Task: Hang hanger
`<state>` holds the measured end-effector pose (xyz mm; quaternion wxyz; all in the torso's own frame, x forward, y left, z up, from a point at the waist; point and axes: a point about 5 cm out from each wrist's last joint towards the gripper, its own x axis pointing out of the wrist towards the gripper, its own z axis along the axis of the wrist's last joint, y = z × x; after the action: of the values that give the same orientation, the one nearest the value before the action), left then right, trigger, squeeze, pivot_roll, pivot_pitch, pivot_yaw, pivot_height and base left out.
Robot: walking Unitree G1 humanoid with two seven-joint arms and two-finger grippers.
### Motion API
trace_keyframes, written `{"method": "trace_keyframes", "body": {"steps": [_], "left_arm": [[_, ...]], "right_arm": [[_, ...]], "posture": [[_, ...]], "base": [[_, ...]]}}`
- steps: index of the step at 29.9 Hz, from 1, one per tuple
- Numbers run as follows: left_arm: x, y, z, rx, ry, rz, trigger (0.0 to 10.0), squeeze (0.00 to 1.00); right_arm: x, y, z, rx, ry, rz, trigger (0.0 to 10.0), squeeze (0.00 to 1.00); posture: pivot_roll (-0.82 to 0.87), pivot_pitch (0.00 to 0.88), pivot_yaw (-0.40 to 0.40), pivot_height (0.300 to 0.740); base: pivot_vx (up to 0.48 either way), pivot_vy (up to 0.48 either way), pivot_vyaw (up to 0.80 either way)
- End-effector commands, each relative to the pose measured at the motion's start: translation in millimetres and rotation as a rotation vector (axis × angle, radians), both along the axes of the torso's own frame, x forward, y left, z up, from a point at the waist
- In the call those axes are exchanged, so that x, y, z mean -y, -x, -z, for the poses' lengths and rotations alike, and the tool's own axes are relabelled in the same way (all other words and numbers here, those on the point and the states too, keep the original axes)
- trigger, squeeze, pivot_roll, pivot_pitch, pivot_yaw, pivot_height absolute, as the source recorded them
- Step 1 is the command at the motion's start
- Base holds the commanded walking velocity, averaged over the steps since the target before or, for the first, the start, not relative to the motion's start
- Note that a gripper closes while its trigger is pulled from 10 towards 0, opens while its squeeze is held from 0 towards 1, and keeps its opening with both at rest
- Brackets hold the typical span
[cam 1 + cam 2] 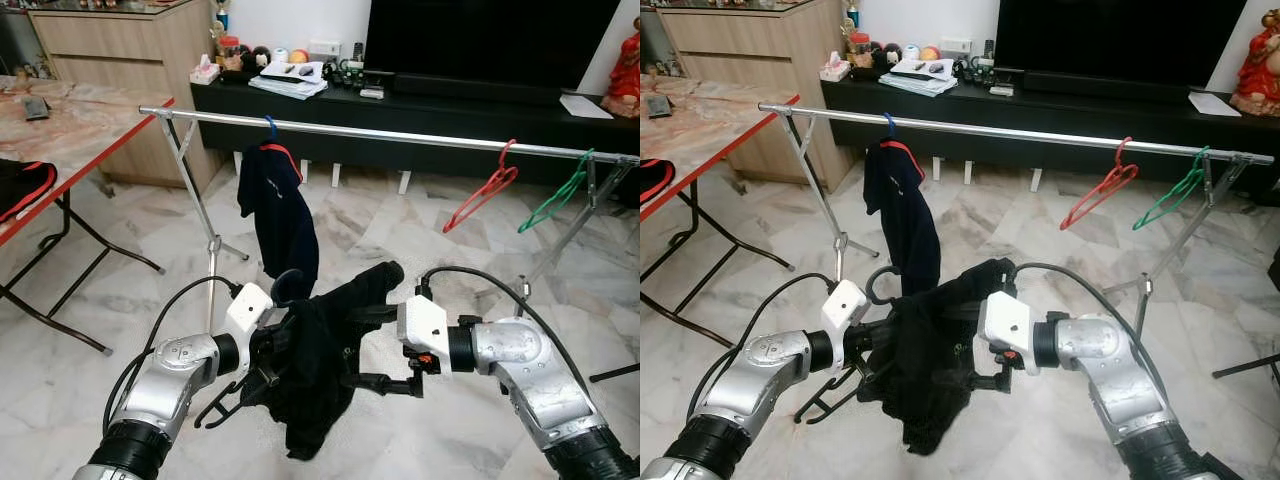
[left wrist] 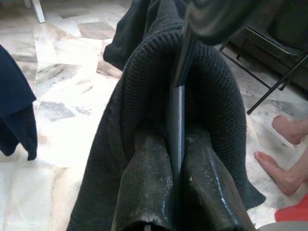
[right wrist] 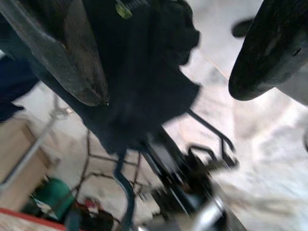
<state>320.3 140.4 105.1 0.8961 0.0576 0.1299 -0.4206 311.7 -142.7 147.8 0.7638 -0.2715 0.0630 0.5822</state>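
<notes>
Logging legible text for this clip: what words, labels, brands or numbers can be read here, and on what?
None can be read.
Papers on the black TV cabinet: print too small to read.
Tissue box on the same cabinet: markings too small.
Black garment on the hanger held by the left gripper: no label showing.
Dark garment hanging on the metal rail: no label showing.
</notes>
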Motion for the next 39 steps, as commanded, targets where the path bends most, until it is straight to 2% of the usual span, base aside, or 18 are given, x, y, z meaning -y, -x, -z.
{"method": "trace_keyframes", "body": {"steps": [1, 4, 6, 11, 15, 19, 26, 30, 32, 39], "left_arm": [[3.0, 1.2, -10.3, 0.035, 0.009, 0.053, 10.0, 0.00], [2.0, 3.8, -9.4, 0.028, -0.005, 0.078, 10.0, 0.00], [0.6, 6.0, -7.9, 0.022, -0.022, 0.094, 10.0, 0.00], [-0.9, 10.3, -3.5, 0.015, -0.079, 0.151, 10.0, 0.00], [-3.4, 16.8, -1.7, 0.046, -0.134, 0.217, 10.0, 0.00], [-2.7, 21.6, -4.8, 0.059, -0.129, 0.271, 10.0, 0.00], [1.6, 25.5, -12.3, 0.074, -0.172, 0.373, 10.0, 0.00], [5.3, 27.8, -16.0, 0.075, -0.180, 0.416, 10.0, 0.00], [7.7, 27.5, -17.6, 0.080, -0.186, 0.428, 10.0, 0.00], [9.1, 28.3, -19.5, 0.079, -0.186, 0.439, 10.0, 0.00]], "right_arm": [[11.4, -13.0, -2.5, 0.076, 0.087, 0.082, 10.0, 0.00], [13.7, -18.4, -10.8, 0.110, 0.076, 0.103, 10.0, 0.00], [16.0, -18.8, -19.3, 0.117, 0.076, 0.072, 10.0, 0.00], [28.2, -22.6, -24.4, 0.103, 0.149, 0.017, 10.0, 0.00], [31.3, -19.3, -20.0, 0.022, 0.167, -0.069, 10.0, 0.00], [33.8, -18.3, -11.0, -0.020, 0.224, -0.101, 10.0, 0.00], [30.7, -18.0, -0.2, -0.086, 0.250, -0.180, 10.0, 0.00], [27.5, -23.2, -5.2, -0.071, 0.212, -0.173, 10.0, 0.00], [22.7, -25.2, -11.6, -0.079, 0.150, -0.193, 10.0, 0.00], [17.3, -25.6, -10.0, -0.083, 0.128, -0.228, 10.0, 0.00]], "posture": [[0.02, 0.060, -0.030, 0.740], [0.02, 0.061, -0.028, 0.740], [0.02, 0.059, -0.027, 0.740], [0.01, 0.056, -0.029, 0.740], [0.01, 0.058, -0.030, 0.740], [0.02, 0.064, -0.026, 0.740], [0.02, 0.067, -0.024, 0.740], [0.02, 0.066, -0.024, 0.740], [0.02, 0.066, -0.024, 0.740], [0.03, 0.049, -0.021, 0.740]], "base": [[0.000, 0.000, 0.00], [0.000, 0.000, 0.00], [0.000, 0.000, 0.00], [0.000, 0.000, 0.00], [0.000, 0.000, 0.00], [0.000, 0.000, 0.00], [0.000, 0.000, 0.00], [0.000, 0.000, 0.00], [0.000, 0.000, 0.00], [0.000, 0.000, 0.00]]}}
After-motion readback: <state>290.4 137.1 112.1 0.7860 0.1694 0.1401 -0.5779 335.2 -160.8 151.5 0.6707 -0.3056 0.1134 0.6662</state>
